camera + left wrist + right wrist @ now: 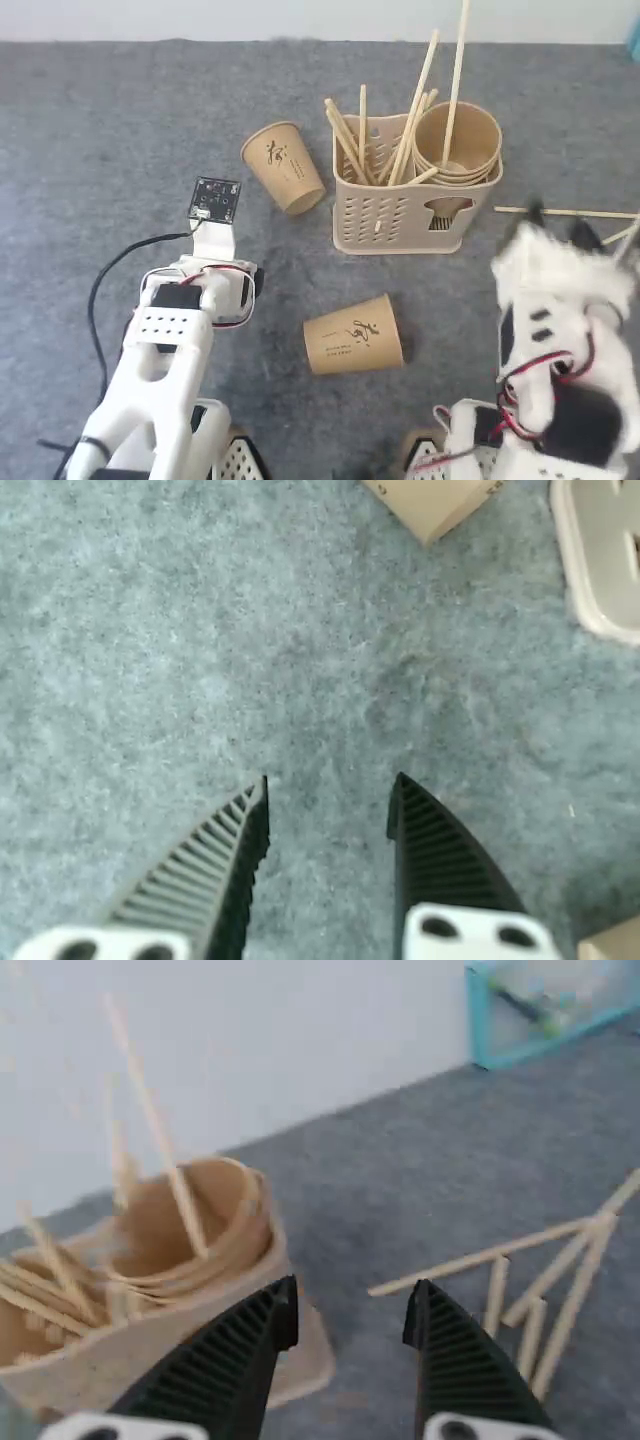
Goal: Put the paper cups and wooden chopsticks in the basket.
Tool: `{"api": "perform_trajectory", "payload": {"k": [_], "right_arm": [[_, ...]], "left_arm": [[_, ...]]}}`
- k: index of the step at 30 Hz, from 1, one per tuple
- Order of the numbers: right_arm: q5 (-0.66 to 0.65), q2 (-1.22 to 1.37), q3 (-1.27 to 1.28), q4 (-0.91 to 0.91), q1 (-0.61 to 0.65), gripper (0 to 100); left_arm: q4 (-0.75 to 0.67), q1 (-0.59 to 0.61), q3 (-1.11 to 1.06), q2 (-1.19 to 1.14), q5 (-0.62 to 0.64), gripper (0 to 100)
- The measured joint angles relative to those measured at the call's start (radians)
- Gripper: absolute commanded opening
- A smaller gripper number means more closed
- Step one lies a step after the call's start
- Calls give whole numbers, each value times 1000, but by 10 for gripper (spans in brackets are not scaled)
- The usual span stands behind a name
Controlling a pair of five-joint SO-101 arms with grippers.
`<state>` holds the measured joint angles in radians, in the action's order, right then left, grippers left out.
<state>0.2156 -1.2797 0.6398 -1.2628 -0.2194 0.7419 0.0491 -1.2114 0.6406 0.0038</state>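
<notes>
A beige slotted basket (pixel 400 215) holds several wooden chopsticks (pixel 400 135) and stacked paper cups (pixel 458 145). One paper cup (pixel 284 166) lies on its side to the left of the basket. Another cup (pixel 353 335) lies in front of it. Loose chopsticks (pixel 565 212) rest on the carpet to the right of the basket. My left gripper (pixel 325 790) is open over bare carpet, short of the left cup's corner (pixel 435 500). My right gripper (pixel 350 1305) is open with nothing in it, raised between the basket (pixel 150 1350) and the loose chopsticks (pixel 540 1290).
Grey carpet (pixel 120 130) covers the work surface, with a white wall behind it. A teal clear box (pixel 550 1005) stands at the far right by the wall. The left arm (pixel 170 340) and right arm (pixel 555 330) fill the near corners.
</notes>
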Motion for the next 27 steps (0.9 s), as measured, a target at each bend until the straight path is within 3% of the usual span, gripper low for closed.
{"api": "perform_trajectory", "payload": {"k": [6,10,14,23,27], "right_arm": [[-236,-126,419,83,-281,183],[-318,-124,531,80,-299,183],[-336,-115,532,5,-155,183],[-331,55,529,-15,334,183],[-241,140,502,-15,555,184]], "left_arm": [[38,0,26,-9,0,187],[60,0,29,-9,-40,185],[68,11,34,-9,-43,185],[60,224,72,-9,8,185],[26,255,72,-9,26,185]]}}
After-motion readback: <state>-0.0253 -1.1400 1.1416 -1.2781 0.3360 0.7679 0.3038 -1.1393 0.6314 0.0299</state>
